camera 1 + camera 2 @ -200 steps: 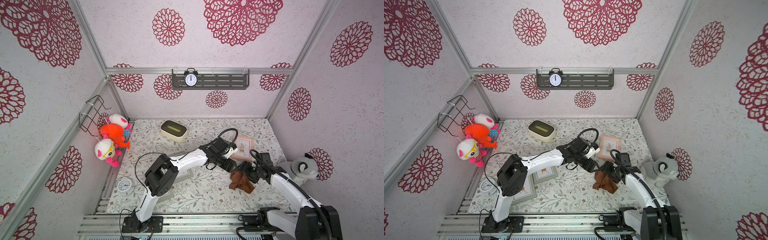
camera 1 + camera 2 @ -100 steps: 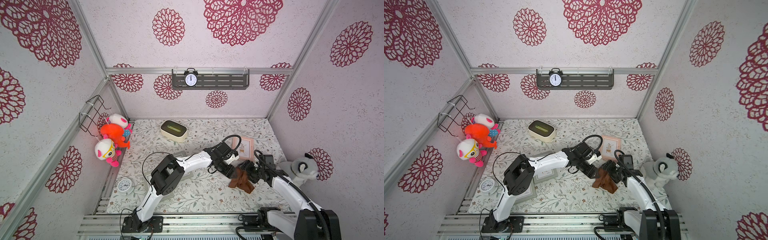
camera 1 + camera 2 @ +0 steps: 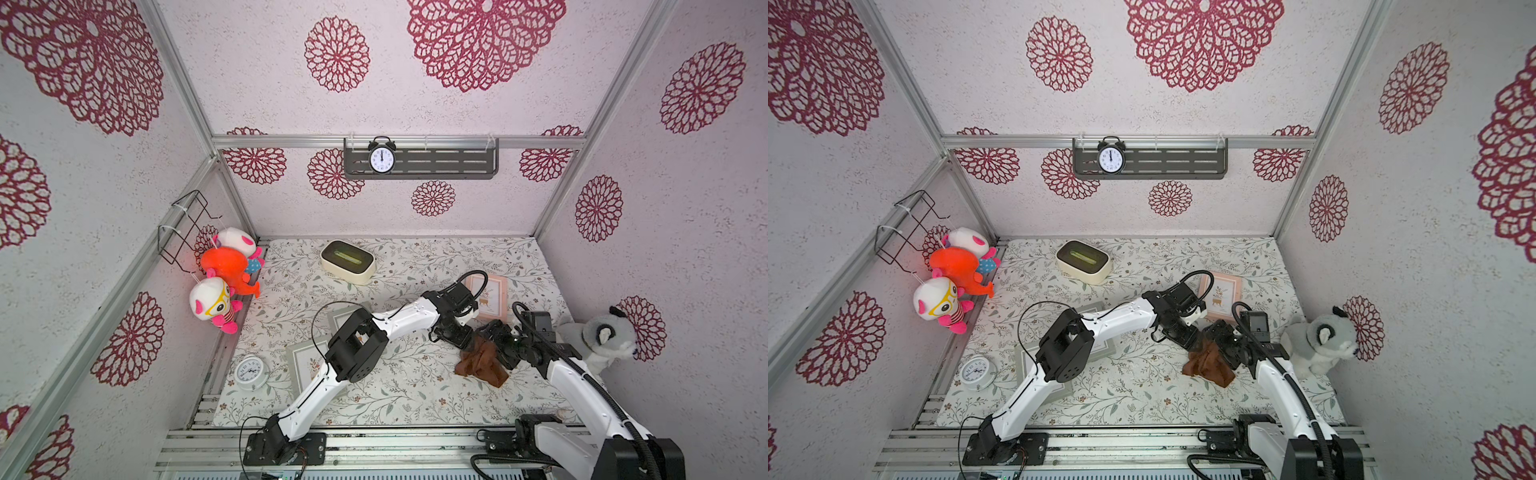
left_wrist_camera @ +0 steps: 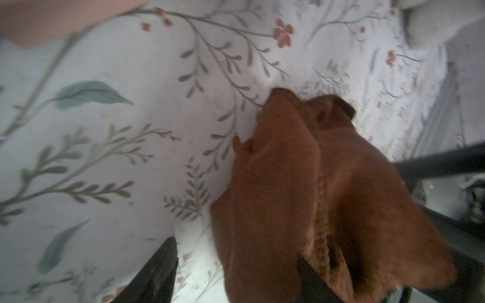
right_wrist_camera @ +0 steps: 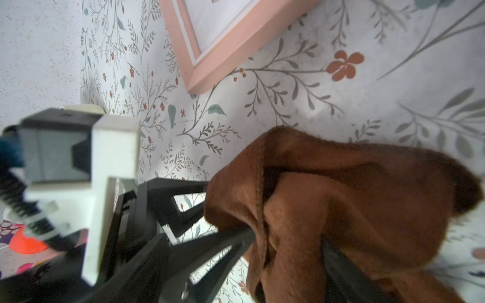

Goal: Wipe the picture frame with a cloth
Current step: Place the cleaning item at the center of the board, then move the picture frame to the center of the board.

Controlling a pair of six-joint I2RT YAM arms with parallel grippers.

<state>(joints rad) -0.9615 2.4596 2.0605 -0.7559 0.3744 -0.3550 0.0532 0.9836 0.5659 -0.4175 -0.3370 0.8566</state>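
The rust-brown cloth (image 3: 482,362) (image 3: 1208,363) is bunched on the floral mat, its upper part lifted between both grippers. The pink picture frame (image 3: 489,296) (image 3: 1221,295) lies flat just behind it, and its corner (image 5: 210,68) shows in the right wrist view. My left gripper (image 3: 462,340) (image 4: 235,249) is open, its jaws straddling one fold of the cloth (image 4: 275,183), with a gap showing beside one finger. My right gripper (image 3: 492,334) (image 5: 287,237) faces it from the other side. Its fingers are spread wide with the cloth (image 5: 341,196) draped between and over them.
A cream box (image 3: 348,262) sits at the back. Two grey frames (image 3: 305,365) (image 3: 343,316) lie under the left arm, with a white clock (image 3: 249,372) at the front left. A grey plush (image 3: 598,336) leans on the right wall and plush toys (image 3: 224,270) hang on the left wall.
The left gripper has swung from beside the pink frame down to the cloth and now straddles it. The right gripper's fingers have spread wider around the cloth, which has barely moved.
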